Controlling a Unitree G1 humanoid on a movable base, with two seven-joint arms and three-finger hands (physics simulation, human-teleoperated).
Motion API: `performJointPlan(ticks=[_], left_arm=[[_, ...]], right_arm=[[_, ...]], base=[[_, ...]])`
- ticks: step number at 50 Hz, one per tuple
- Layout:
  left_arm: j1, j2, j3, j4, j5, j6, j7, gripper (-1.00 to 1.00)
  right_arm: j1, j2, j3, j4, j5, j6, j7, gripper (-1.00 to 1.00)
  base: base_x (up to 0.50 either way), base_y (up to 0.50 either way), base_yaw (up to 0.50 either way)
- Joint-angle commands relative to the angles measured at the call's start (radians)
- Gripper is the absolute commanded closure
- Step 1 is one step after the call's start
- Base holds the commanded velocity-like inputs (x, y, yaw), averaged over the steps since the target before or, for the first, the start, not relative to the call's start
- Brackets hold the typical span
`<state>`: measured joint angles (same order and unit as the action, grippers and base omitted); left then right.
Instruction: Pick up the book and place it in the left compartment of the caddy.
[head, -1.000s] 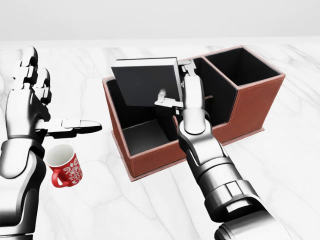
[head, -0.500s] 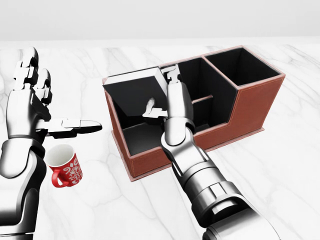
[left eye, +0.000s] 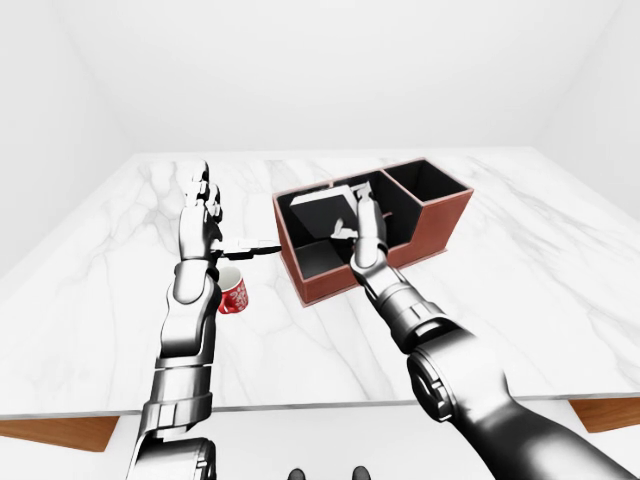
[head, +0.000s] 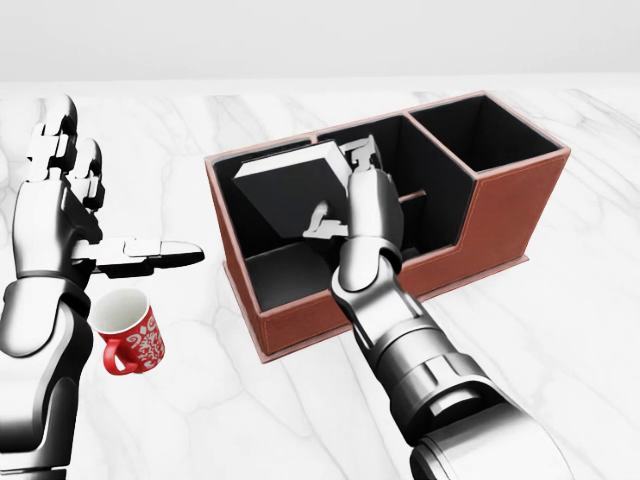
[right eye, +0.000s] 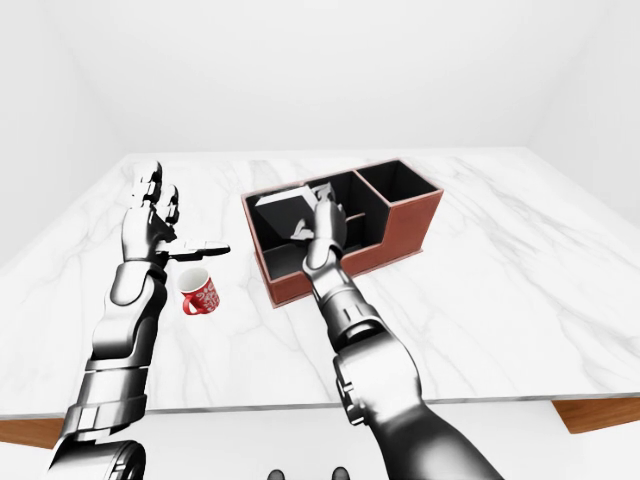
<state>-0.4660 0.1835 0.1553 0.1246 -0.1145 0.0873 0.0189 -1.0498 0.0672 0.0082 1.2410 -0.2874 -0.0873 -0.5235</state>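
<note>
The right hand (head: 350, 205) holds the black book (head: 292, 190) tight, a little above the middle of the head view. The book leans inside the left compartment of the red-brown caddy (head: 505, 215). If the hand lets go now, the book might tip or catch on the wall. The left hand (head: 60, 195), upper left, is open and holds nothing, above a red mug (head: 130, 333)
</note>
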Motion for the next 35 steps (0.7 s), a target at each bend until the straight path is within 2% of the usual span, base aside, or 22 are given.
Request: performJointPlan(ticks=[1, 35], left_arm=[[0.001, 0.000, 0.001, -0.004, -0.001, 0.000, -0.001, -1.00], [0.004, -0.002, 0.000, 0.009, -0.003, 0.000, -0.003, -1.00]], right_arm=[[-0.015, 0.003, -0.002, 0.018, -0.094, 0.000, 0.000, 1.00], [-0.035, 0.008, -0.015, 0.068, -0.190, 0.000, 0.000, 1.00]], base=[[0.00, 0.00, 0.00], [0.00, 0.00, 0.00]])
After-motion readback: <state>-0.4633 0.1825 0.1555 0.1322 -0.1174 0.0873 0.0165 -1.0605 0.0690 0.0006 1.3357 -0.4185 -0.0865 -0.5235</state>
